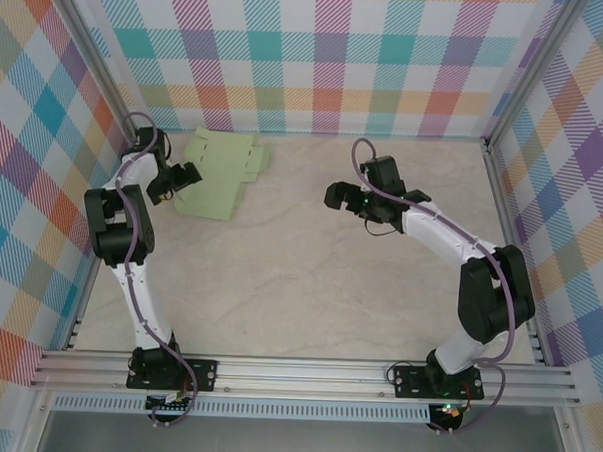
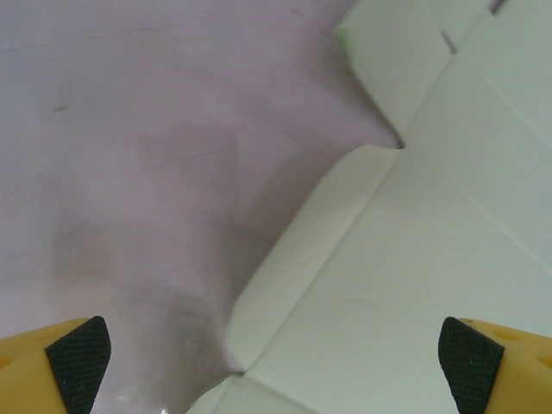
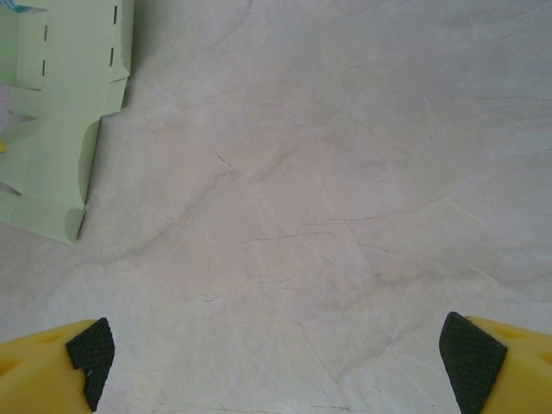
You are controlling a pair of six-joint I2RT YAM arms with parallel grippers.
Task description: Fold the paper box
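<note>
Left tool (image 1: 180,178) above paper box (image 1: 222,172) lying near-to-far.

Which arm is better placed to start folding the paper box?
Left, likely. The left tool, open, hovers at the edge of the paper box, card directly beneath it. The right tool, also open, hangs over bare table, the box well off to its side.

One paper box (image 1: 222,175), a single flat sheet, sits at eleven o'clock on the one table (image 1: 309,286). Two arms: left arm (image 1: 116,223) at seven o'clock, right arm (image 1: 489,289) at five. Two grippers (one per arm): left gripper (image 1: 173,182), right gripper (image 1: 335,195), with four yellow fingers (image 2: 34,366) altogether.
</note>
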